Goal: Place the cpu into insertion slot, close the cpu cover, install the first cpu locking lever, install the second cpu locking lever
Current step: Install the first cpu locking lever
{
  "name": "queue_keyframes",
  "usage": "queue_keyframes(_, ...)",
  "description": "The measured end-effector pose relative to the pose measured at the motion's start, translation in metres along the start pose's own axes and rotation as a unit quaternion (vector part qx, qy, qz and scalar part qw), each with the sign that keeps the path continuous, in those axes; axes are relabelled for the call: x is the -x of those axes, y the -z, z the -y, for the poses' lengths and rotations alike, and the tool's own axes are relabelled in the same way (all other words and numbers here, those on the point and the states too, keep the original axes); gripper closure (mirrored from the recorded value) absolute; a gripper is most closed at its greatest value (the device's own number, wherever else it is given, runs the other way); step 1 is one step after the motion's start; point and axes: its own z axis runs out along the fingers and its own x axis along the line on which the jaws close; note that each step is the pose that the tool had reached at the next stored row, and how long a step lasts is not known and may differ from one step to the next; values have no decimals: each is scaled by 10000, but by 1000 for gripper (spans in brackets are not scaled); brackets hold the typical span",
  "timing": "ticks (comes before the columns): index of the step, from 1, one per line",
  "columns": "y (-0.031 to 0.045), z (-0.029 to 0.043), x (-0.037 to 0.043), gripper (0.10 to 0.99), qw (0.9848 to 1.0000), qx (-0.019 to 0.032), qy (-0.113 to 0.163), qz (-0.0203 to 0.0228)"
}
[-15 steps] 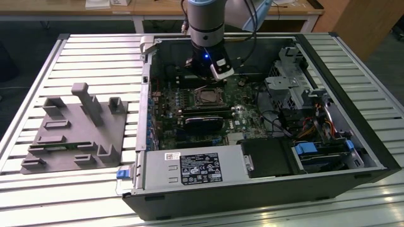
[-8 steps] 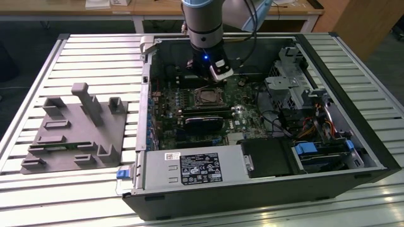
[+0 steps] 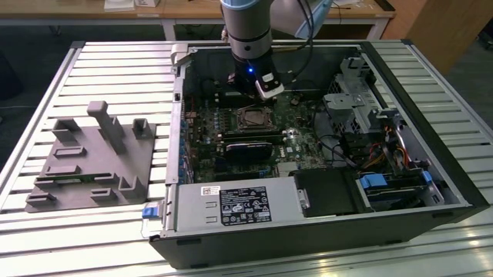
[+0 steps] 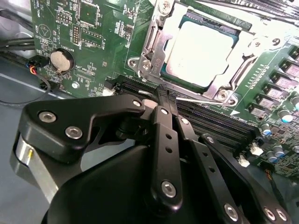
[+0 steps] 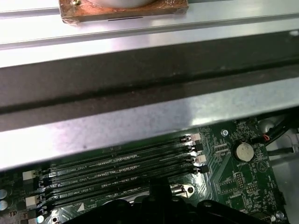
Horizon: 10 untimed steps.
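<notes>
Hovering low inside the open computer case, the black two-finger end effector (image 4: 164, 95) is holding its fingertips closed together. They are sitting right at a thin silvery wire locking lever (image 4: 198, 99); whether they are actually pinching it I cannot tell. That narrow, pinched stance is probably suiting work on so slim a rod, which is lying beside the long black memory slots (image 4: 219, 126). Just beyond, the pale silvery-grey square cpu (image 4: 201, 49) is sitting in the metal-rimmed insertion slot (image 4: 138, 63). The thin silvery cpu cover frame (image 4: 152, 35) appears to be lying down around it, so seating and covering are looking done. A second lever rod (image 4: 243, 70) is running along another edge of the cover. In the exterior view the grey-and-blue arm (image 3: 246, 34) is hanging almost straight down over the green circuit board (image 3: 289, 124).
</notes>
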Motion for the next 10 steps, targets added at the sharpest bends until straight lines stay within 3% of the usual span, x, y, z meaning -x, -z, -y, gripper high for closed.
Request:
queue_keyframes(6, -14, -18, -15, 980, 9998, -31, -210, 50)
queue_keyframes(7, -24, -33, -23, 980, 9993, -49, -348, 85)
queue_keyframes(10, -31, -61, -40, 980, 9991, -60, -418, 101)
